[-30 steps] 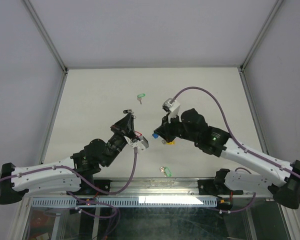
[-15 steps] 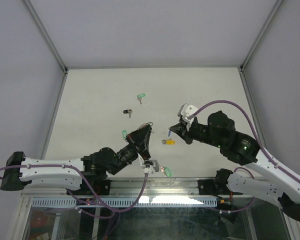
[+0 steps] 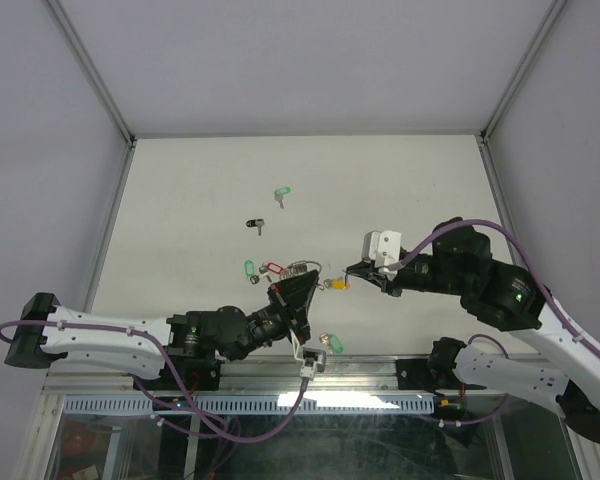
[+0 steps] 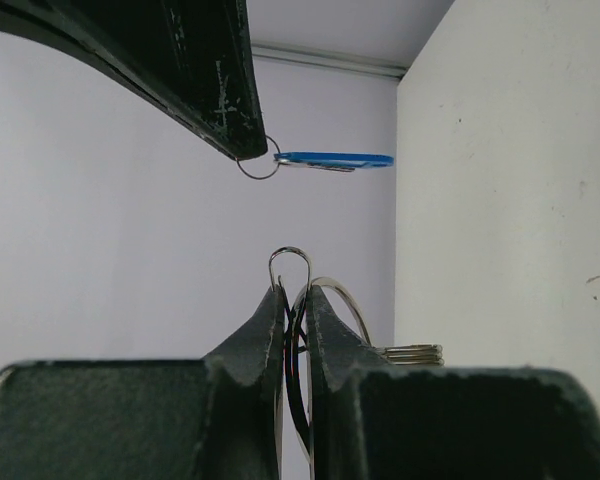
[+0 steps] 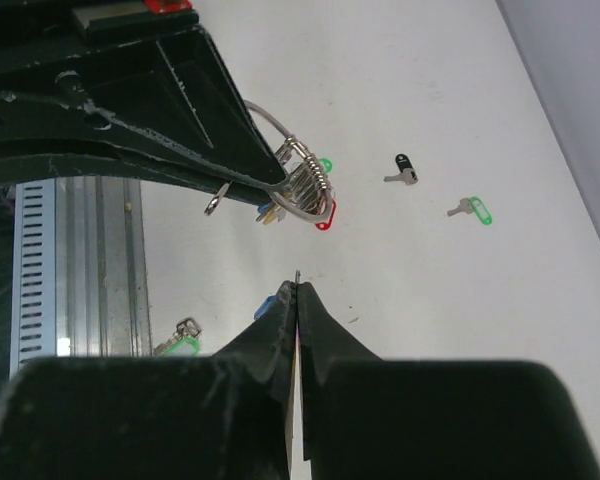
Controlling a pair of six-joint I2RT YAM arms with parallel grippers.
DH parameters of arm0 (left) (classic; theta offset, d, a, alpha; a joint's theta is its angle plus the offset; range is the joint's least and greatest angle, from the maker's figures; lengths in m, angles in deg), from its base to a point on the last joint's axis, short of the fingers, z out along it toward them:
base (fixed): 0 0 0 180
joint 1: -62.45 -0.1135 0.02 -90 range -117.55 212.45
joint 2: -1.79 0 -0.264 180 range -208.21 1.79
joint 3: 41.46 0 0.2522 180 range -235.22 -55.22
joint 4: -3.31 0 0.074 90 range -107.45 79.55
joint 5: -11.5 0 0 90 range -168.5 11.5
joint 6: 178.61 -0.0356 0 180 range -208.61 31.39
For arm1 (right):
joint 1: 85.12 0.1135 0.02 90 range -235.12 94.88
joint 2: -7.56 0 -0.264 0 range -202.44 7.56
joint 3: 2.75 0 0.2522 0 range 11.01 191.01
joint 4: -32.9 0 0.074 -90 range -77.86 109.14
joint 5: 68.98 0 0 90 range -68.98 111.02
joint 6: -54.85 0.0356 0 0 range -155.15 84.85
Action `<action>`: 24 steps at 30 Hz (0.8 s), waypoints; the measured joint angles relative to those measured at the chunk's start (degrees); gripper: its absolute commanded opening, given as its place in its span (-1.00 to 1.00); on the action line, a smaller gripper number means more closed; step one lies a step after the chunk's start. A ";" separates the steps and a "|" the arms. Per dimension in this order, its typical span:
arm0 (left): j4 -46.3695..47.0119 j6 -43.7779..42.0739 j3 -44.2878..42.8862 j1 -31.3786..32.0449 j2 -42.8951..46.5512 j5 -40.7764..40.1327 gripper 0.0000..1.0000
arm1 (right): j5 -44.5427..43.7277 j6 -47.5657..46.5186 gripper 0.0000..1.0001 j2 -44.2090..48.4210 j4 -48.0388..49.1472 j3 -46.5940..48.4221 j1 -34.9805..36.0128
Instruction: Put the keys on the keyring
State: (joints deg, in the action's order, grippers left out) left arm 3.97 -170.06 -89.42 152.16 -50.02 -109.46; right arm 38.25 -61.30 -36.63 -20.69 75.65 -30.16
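My left gripper (image 3: pixel 302 276) is shut on the keyring (image 3: pixel 302 267), a silver wire ring with a coil of small rings. In the left wrist view the jaws (image 4: pixel 292 292) pinch the wire (image 4: pixel 332 296) edge-on. My right gripper (image 3: pixel 353 270) is shut on the blue key; its blue tag (image 4: pixel 332 160) hangs on a small loop at the fingertip, just above and apart from the keyring. In the right wrist view (image 5: pixel 297 285) the blue tag (image 5: pixel 265 307) peeks out beside the shut jaws, and the keyring (image 5: pixel 302 188) lies ahead.
A yellow-tagged key (image 3: pixel 337 284) lies on the table under the grippers. A green-tagged key (image 3: pixel 283 193) and a black-tagged key (image 3: pixel 255 224) lie farther back. Another green-tagged key (image 3: pixel 328 342) lies by the near rail (image 3: pixel 280 372).
My left gripper has moved right and toward the near edge with the keyring. My right gripper has swung right with the blue key and now points at the keyring.
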 measured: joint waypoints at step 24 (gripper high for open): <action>-6.69 0.15 -2.99 2.97 -2.27 -0.26 -1.00 | 12.61 -16.98 -1.00 -2.03 0.15 -0.63 0.00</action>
State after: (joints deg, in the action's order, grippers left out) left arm -2.72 -169.91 -92.41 155.13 -52.29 -109.73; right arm 50.87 -78.28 -38.66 -20.54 75.02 -30.16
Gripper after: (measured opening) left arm 0.044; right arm 0.004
